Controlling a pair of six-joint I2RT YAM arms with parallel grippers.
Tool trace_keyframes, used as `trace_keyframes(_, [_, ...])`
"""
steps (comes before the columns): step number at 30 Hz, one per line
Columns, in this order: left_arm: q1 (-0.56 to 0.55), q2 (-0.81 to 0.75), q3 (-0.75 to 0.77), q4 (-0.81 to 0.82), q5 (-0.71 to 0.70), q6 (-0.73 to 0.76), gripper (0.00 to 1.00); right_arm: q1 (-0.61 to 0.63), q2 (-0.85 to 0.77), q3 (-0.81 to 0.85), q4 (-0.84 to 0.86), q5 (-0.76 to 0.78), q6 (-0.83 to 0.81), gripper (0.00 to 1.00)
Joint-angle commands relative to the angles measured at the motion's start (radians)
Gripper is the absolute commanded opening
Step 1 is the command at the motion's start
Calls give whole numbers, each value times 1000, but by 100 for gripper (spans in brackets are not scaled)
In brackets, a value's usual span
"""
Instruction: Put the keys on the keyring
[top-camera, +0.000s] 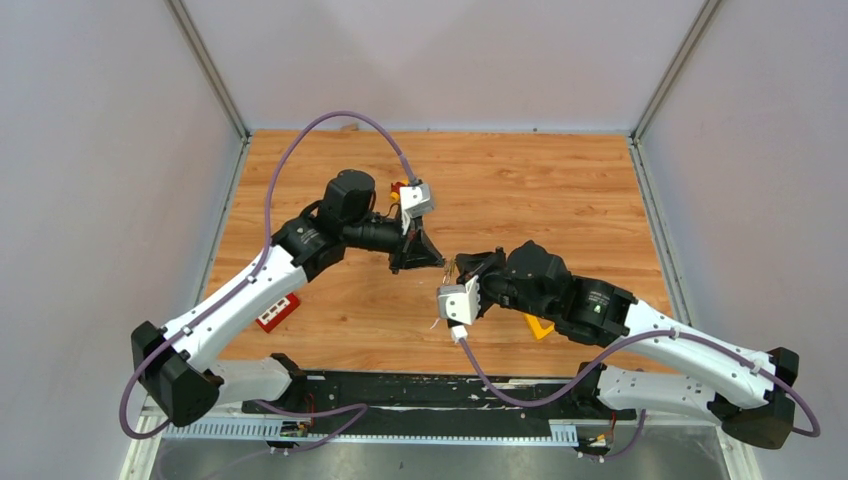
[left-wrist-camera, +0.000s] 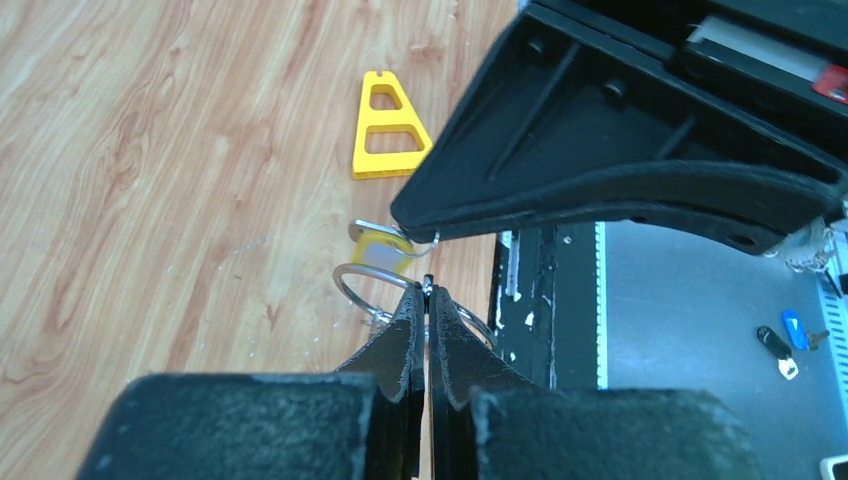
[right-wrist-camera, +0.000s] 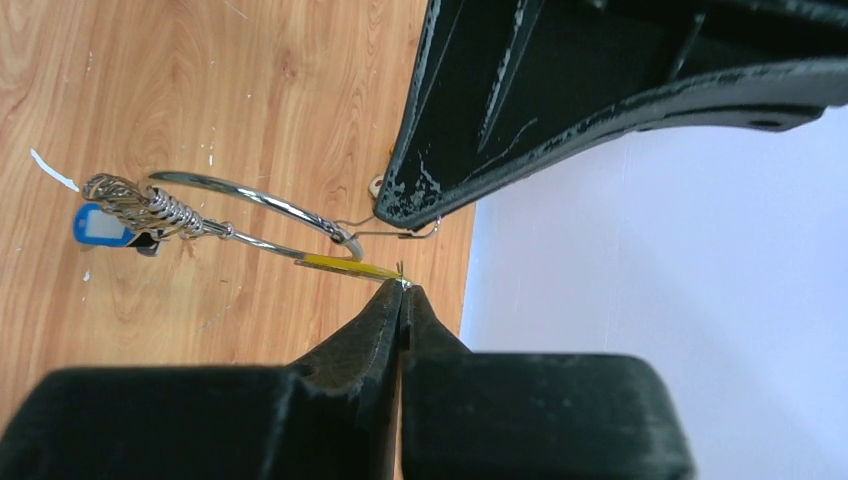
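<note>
Both pairs of jaws are clenched above the counter (top-camera: 560, 190): left jaws on the keyring (right-wrist-camera: 262, 198), right jaws on a key's yellow tag (left-wrist-camera: 385, 255), just beside the ring, both clear of the wood.

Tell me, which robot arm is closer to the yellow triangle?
Right. The right arm passes over the yellow triangle, partly hiding it; the left arm is off to its left.

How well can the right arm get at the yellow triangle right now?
Probably not: the right gripper is shut on the yellow-tagged key at the keyring, and the yellow triangle lies partly under that arm's own forearm.
</note>
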Motion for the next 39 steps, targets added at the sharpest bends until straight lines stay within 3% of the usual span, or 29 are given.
trace_keyframes(1, [3, -46, -8, 16, 81, 82, 0, 1, -22, -2, 41, 27, -12, 0])
trace_keyframes(16, [3, -6, 2, 47, 103, 25, 0, 4, -29, -5, 34, -58, 7, 0])
trace_keyframes(39, [3, -13, 0, 70, 91, -13, 0, 9, -17, -8, 23, -60, 1, 0])
